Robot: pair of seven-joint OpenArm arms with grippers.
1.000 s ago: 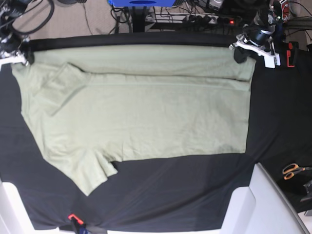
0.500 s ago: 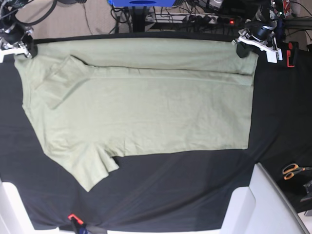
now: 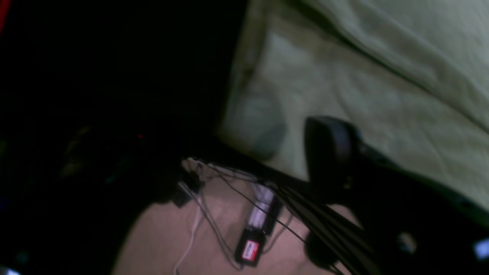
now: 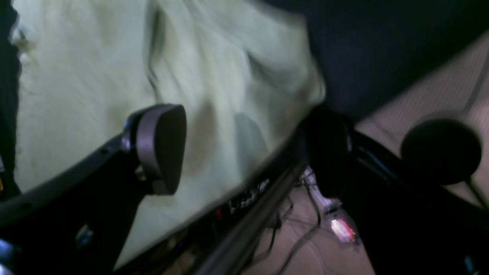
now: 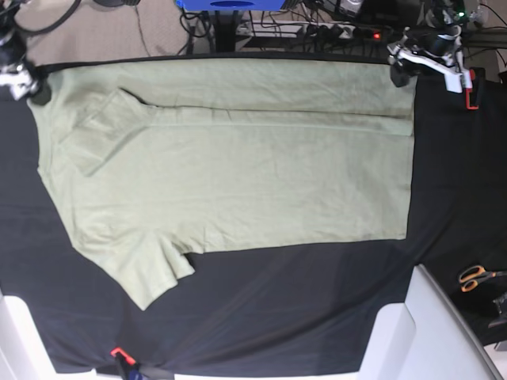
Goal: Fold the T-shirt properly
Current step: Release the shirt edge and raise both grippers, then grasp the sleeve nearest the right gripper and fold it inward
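The pale green T-shirt (image 5: 238,174) lies spread on the black table cloth (image 5: 277,309), its far strip folded over along a crease. One sleeve (image 5: 146,273) sticks out near left and the other (image 5: 99,134) is folded inward. My left gripper (image 5: 402,70) hovers at the shirt's far right corner (image 3: 263,114). It is open, with one dark finger (image 3: 328,152) showing and no cloth in it. My right gripper (image 5: 28,83) is at the far left corner, open. Its two fingers (image 4: 160,149) stand wide apart over the cloth (image 4: 95,76).
Orange-handled scissors (image 5: 478,276) lie at the right beside a white bin (image 5: 432,332). A red clamp (image 5: 473,89) sits at the far right edge and an orange one (image 5: 119,353) at the near edge. Cables and a power strip (image 5: 333,32) lie beyond the table.
Both grippers pulled the shirt's far corners toward the table's far edge, then opened and let go. The far strip now lies flatter and straighter.
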